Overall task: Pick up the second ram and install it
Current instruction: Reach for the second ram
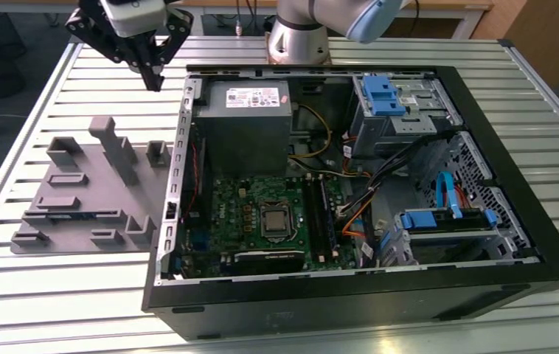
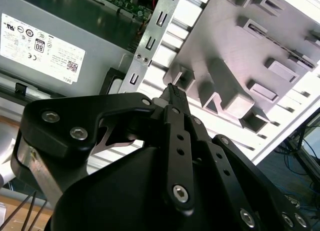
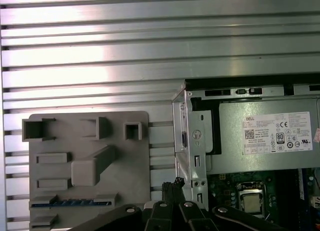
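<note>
A: hand status?

B: hand (image 1: pixel 153 80) is closed, fingertips pinched to a point with nothing between them. The second wrist view agrees: the hand (image 2: pixel 172 91) has its tips meeting, and its black linkage blocks much of that frame.

A: where is it?

B: Hanging over the slatted table (image 1: pixel 63 295), off the far corner of the open case (image 1: pixel 358 306), on the exterior view's left of it. It's past the far end of the grey tray (image 1: pixel 93 166) and touching nothing.

A: second ram?

B: The second ram (image 1: pixel 73 216) is in the tray, on edge in a long slot near the tray's front end in the exterior view. It's well apart from the hand. The first wrist view has it as a thin blue-green strip (image 3: pixel 70 203).

A: chips visible?

B: No, just the top edge. The rest is sunk in the slot, so the faces are hidden. The strip's ends run under the slot's end blocks, so I can't make out its full length.

A: case side?

B: The motherboard (image 1: pixel 250 214) lies flat in the case, with the processor socket (image 1: pixel 276 219) mid-board and the power supply (image 1: pixel 245 118) beyond it. The memory slots (image 1: pixel 317 214) are just beside the socket on the exterior view's right. They're dark, and I can't tell what's seated there. Cables cross that side.

A: arm?

B: The arm (image 1: pixel 304 29) is cut off by the frame edge, with its base behind the case. In the first wrist view the hand (image 3: pixel 177 182) covers part of the case edge, and the board is cut off there.
</note>
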Tool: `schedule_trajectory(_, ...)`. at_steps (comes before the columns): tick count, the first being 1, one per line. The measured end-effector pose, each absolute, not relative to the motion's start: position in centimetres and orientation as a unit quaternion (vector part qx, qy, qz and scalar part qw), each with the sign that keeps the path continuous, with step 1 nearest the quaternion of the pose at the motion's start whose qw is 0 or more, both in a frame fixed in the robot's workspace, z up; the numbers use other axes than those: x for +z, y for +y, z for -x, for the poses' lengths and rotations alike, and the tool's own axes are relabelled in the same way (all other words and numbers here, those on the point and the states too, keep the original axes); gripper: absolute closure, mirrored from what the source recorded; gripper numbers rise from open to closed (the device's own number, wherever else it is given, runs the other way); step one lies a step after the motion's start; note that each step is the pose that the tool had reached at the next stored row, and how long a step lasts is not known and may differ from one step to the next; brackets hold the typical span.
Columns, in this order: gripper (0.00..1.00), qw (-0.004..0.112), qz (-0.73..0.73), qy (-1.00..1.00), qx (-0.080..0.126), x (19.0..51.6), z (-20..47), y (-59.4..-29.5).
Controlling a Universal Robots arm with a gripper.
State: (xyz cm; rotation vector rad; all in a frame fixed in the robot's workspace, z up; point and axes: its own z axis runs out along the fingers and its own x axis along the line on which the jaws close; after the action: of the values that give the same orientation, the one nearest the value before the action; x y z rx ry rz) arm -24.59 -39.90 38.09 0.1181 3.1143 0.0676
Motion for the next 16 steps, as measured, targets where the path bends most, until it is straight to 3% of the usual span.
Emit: schedule_trajectory(16, 0.89, 0.012, -0.038, 0.999, 0.022, 38.06, 25.09, -39.89)
